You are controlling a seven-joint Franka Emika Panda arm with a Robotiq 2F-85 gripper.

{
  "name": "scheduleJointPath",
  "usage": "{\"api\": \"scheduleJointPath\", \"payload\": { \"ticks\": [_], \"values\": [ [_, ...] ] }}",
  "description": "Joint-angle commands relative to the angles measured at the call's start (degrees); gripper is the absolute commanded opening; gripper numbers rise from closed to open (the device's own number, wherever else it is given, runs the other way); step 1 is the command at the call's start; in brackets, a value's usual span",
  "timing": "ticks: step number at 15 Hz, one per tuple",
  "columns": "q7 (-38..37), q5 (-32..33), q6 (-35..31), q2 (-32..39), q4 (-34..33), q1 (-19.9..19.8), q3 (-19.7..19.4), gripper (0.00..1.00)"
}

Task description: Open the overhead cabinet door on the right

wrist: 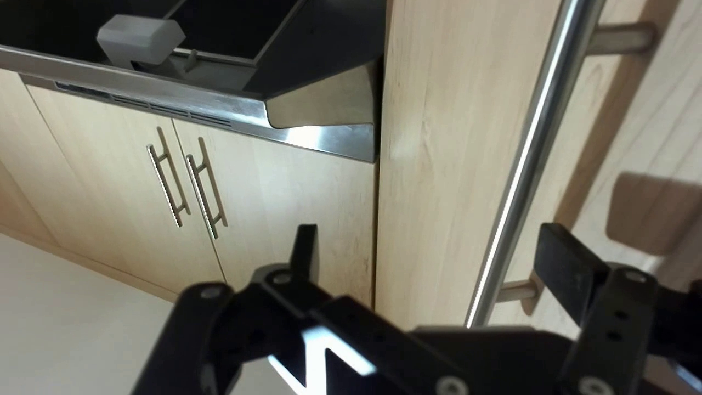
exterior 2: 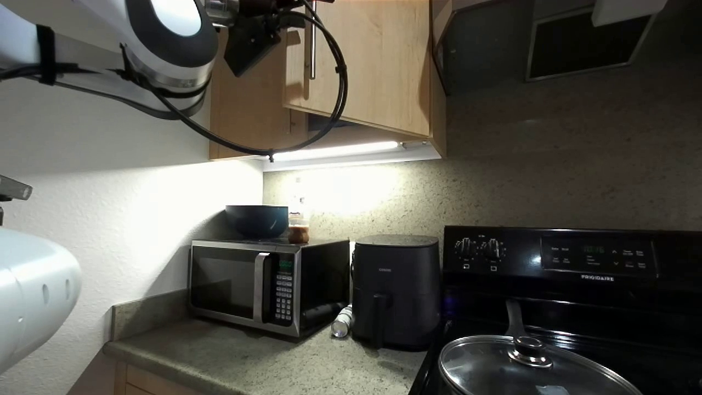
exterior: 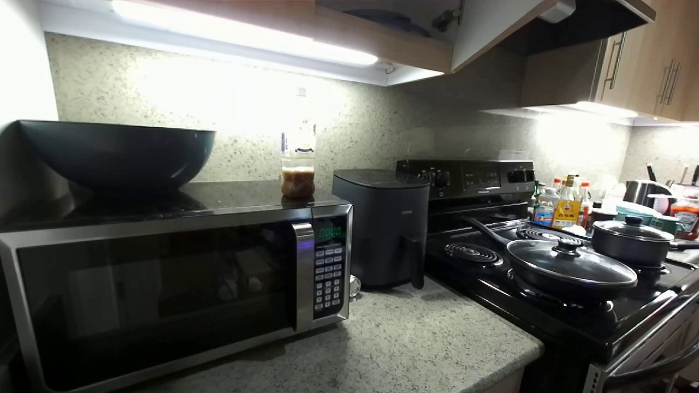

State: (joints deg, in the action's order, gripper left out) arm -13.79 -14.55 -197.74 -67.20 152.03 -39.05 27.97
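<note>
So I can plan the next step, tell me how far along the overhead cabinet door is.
Done: the overhead cabinet door stands swung out, and a dark item shows inside. In hand: the gripper is open, with the handle showing between its two sides in the wrist view, not clamped. Remaining: probably swinging the door wider, if needed, then backing the gripper away.

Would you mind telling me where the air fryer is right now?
In both exterior views, the air fryer stands on the countertop, right of the microwave and left of the stove.
</note>
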Motion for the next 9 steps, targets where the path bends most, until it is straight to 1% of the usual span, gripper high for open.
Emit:
{"api": "scheduleJointPath", "payload": {
  "ticks": [1, 2, 5, 9],
  "values": [
    [-0.77, -0.88, -1.06, 1.14, -1.99, 1.30, 0.74, 1.00],
    [0.18, -0.48, -0.05, 0.11, -1.00, 0.45, 0.17, 1.00],
    [0.14, -0.48, -0.05, 0.14, -1.67, 0.94, 0.53, 1.00],
    [0.22, 0.00, -0.62, -0.39, -0.17, 4.64, 0.52, 1.00]
  ]
}}
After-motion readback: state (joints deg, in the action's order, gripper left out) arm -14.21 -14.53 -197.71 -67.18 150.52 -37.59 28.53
